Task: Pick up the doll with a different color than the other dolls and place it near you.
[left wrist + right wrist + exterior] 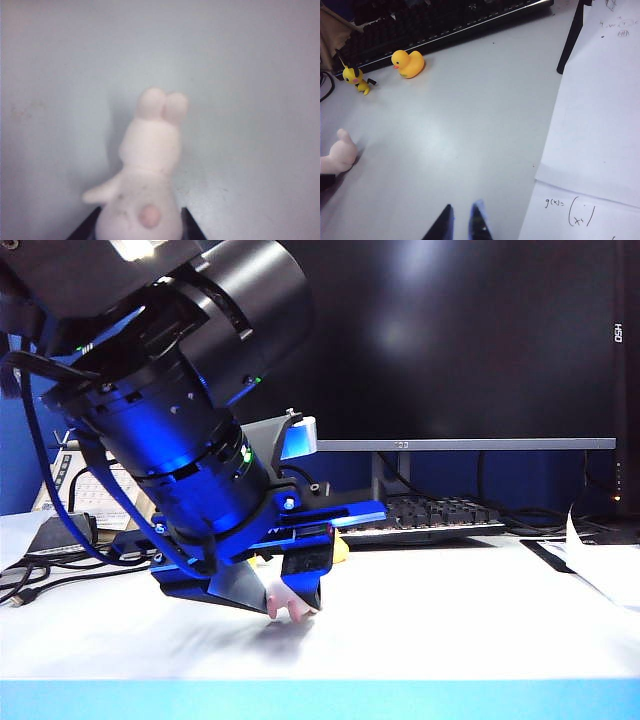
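Here, the left gripper point(292, 602) tilts low over the white bench point(450, 620), its fingers opening around the pale pink rabbit doll point(145, 170). Farther back, the yellow pointy-eared doll point(355, 77) and yellow duck point(408, 63) stand beside a keyboard point(445, 25). The right gripper point(462, 225) hovers, fingers nearly together.
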Controlling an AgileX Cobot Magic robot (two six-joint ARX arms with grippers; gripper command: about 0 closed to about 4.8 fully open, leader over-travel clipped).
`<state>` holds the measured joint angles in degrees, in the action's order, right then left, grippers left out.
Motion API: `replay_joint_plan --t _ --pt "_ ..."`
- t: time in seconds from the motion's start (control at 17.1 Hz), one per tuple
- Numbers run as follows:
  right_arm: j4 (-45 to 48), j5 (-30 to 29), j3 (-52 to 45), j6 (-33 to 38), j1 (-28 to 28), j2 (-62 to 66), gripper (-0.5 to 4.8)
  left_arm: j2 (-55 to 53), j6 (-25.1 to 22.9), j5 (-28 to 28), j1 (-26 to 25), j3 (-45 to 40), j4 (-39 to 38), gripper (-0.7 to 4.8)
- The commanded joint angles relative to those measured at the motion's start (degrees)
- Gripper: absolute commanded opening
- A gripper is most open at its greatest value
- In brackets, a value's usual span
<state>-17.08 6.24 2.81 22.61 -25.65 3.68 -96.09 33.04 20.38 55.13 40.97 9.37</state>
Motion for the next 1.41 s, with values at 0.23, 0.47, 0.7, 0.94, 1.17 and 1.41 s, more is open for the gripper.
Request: replay_joint_plan --t 0.23,0.47,0.7,0.94,1.17,1.41 --pt "-0.9 0.1 0.0 -0.2 0.0 0.0 0.53 0.1 -2.4 0.0 0.0 0.5 1.4 3.2" --pt "-0.9 0.1 0.0 -0.2 0.0 0.0 0.53 0.7 -3.6 0.2 -0.8 0.6 4.6 3.2" --pt "-0.9 0.1 0.0 -0.2 0.0 0.0 0.53 5.8 -9.2 -0.8 -5.7 3.9 1.8 3.19" --pt "-0.9 0.2 0.0 -0.2 0.0 0.0 0.53 10.5 -13.6 -1.0 -7.1 7.0 -5.4 3.17" --pt "-0.9 0.1 0.0 -0.2 0.0 0.0 0.53 15.4 -15.0 -0.7 -7.1 6.8 -12.1 0.23" --pt "-0.9 0.1 0.0 -0.2 0.0 0.0 0.53 24.9 -15.7 0.5 -9.3 3.9 -15.9 0.16"
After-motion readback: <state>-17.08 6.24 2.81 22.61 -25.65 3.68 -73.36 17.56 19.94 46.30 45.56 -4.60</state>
